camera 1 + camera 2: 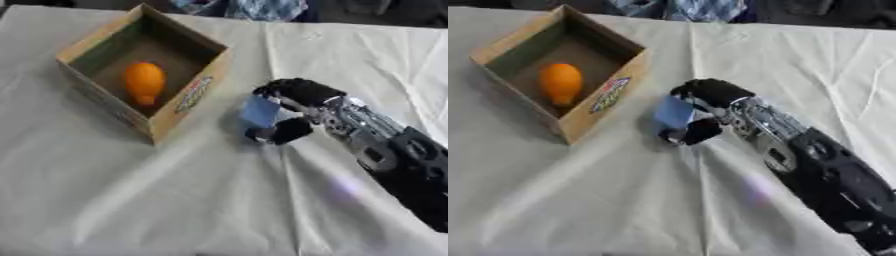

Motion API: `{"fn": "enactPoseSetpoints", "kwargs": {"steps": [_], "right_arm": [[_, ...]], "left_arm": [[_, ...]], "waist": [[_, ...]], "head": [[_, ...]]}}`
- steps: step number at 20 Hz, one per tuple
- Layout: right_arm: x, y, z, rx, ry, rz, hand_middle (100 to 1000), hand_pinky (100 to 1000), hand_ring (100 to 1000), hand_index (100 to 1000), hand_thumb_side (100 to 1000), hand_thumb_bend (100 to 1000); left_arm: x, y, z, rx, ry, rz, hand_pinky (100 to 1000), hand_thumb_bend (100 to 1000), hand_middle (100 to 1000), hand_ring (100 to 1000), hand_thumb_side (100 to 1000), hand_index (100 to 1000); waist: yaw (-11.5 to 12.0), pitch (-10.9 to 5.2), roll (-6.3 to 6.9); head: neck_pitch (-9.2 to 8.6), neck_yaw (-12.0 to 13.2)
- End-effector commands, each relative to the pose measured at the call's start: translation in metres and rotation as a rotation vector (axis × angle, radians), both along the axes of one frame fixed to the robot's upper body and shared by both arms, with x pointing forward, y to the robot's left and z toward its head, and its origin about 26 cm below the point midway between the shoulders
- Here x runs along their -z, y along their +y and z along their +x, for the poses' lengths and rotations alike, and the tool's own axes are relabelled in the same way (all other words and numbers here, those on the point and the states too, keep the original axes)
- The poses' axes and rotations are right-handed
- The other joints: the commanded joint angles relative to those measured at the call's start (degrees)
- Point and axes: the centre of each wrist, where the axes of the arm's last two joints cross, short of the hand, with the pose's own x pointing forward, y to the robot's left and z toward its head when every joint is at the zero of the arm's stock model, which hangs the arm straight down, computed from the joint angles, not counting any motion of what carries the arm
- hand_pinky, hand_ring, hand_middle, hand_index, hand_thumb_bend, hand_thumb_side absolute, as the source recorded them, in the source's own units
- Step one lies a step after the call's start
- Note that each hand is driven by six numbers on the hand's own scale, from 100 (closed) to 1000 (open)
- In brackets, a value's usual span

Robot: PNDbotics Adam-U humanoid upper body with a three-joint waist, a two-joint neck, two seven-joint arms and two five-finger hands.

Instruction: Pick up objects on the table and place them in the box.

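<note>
Right robot hand [293,107], reaching in from the lower right across the desk [175,200], curled around a small light-blue block [260,111]. Fingers [297,90] on the far side of the block, thumb [287,131] on its near side, so clamped on the block from the far and near sides. Block held just beside the near right wall of the box [188,97], close to it but apart, over the white cloth [579,200] covering the desk. Hard to tell whether resting on the cloth or raised slightly above it.

Open cardboard box toward the upper left, turned corner-on, with a coloured label [611,94] on the wall facing the robot hand. Inside, on the brown floor of the box, an orange fruit-shaped thing [144,81], lying toward the near inner corner, narrower end pointing to the front.

Black and silver forearm [824,180] stretched diagonally from the lower right corner up to the wrist. Cloth creased, with long folds running away from the box and one straight fold down the middle. Blue patterned fabric [262,9] at the far edge of the desk.
</note>
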Motion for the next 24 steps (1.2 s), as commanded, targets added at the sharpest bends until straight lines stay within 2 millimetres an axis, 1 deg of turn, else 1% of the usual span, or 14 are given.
{"fn": "enactPoseSetpoints", "kwargs": {"steps": [1, 4, 6, 7, 9, 12, 15, 17, 19, 24], "right_arm": [[-0.020, -0.005, -0.003, -0.006, 0.002, 0.041, 777, 887, 906, 952, 745, 318], [-0.033, -0.009, -0.006, 0.010, -0.013, 0.075, 761, 883, 902, 944, 722, 312], [-0.036, -0.010, -0.007, 0.020, -0.014, 0.078, 731, 878, 895, 931, 706, 314], [-0.036, -0.011, -0.007, 0.026, -0.015, 0.079, 694, 872, 887, 916, 681, 311], [-0.035, -0.012, -0.007, 0.035, -0.018, 0.089, 652, 861, 874, 879, 660, 284], [-0.038, -0.010, -0.008, 0.031, -0.030, 0.116, 636, 857, 867, 864, 645, 247], [-0.047, -0.008, -0.008, 0.023, -0.053, 0.141, 634, 853, 861, 862, 616, 225], [-0.058, -0.006, -0.009, 0.008, -0.080, 0.155, 630, 852, 858, 860, 599, 219], [-0.072, -0.003, -0.009, -0.013, -0.116, 0.163, 628, 851, 854, 857, 562, 220], [-0.114, 0.012, -0.009, -0.097, -0.212, 0.166, 628, 854, 853, 852, 487, 240]], "left_arm": [[-0.005, 0.001, -0.002, 0.003, -0.019, 0.014, 605, 262, 1000, 823, 987, 688], [-0.005, 0.002, -0.002, -0.001, -0.020, 0.014, 606, 262, 1000, 824, 987, 689], [-0.005, 0.001, -0.002, 0.000, -0.019, 0.015, 606, 262, 1000, 824, 987, 689], [-0.005, 0.001, -0.002, 0.001, -0.018, 0.016, 606, 261, 1000, 824, 987, 689], [-0.005, 0.001, -0.002, 0.000, -0.017, 0.016, 606, 260, 1000, 824, 987, 689], [-0.005, 0.001, -0.002, 0.000, -0.016, 0.016, 606, 261, 1000, 824, 987, 689], [-0.005, 0.001, -0.002, 0.001, -0.015, 0.017, 606, 261, 1000, 825, 987, 689], [-0.005, 0.001, -0.002, 0.001, -0.014, 0.017, 606, 261, 1000, 825, 987, 689], [-0.005, 0.002, -0.002, 0.002, -0.013, 0.019, 606, 261, 1000, 825, 986, 689], [-0.005, 0.002, -0.002, 0.005, -0.009, 0.021, 606, 259, 1000, 826, 988, 689]], "waist": [[-0.15, -0.78, 0.21], [-0.35, -0.93, 0.12], [-0.41, -0.96, 0.07], [-0.42, -0.95, 0.07], [-0.41, -0.92, 0.09], [-0.42, -0.89, 0.15], [-0.46, -0.94, 0.17], [-0.49, -1.00, 0.18], [-0.49, -1.08, 0.18], [-0.36, -1.23, 0.21]], "head": [[0.23, 0.29], [0.03, 0.33], [-0.23, 0.31], [-0.32, 0.31], [-0.39, 0.30], [-0.33, 0.30], [-0.21, 0.29], [-0.12, 0.28], [-0.04, 0.20], [0.16, 0.05]]}}
